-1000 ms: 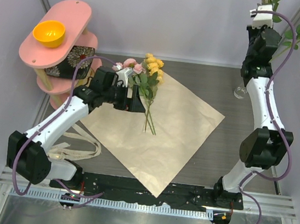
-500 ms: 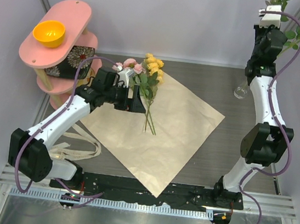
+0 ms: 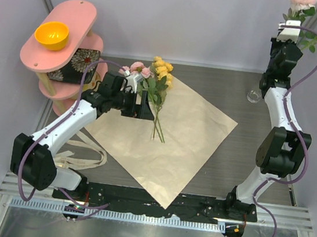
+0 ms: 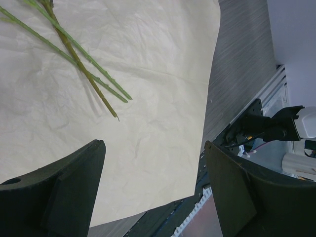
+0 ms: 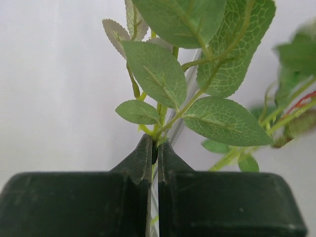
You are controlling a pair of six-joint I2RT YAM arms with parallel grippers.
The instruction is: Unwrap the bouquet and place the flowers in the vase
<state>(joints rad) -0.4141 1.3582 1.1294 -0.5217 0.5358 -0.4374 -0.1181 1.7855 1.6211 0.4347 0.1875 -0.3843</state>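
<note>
From above, the left gripper (image 3: 141, 107) hovers with its fingers spread wide over the brown paper (image 3: 190, 140), just beside a bunch of pink and yellow flowers (image 3: 157, 77) lying on the sheet. The right gripper (image 3: 289, 31) is up at the far right corner with a leafy sprig (image 3: 302, 4) of pale blooms at its tip. The glass vase (image 3: 253, 96) stands on the table below it. A pink shelf (image 3: 73, 12) at far left carries an orange bowl (image 3: 51, 34). In the left wrist view both fingers (image 4: 64, 192) stand far apart and empty above the paper (image 4: 148, 74), with green stem ends (image 4: 79, 59) lying ahead. In the right wrist view the fingers (image 5: 140, 163) are pinched shut on the sprig's thin stems (image 5: 159, 123), below broad green leaves (image 5: 153, 74).
</note>
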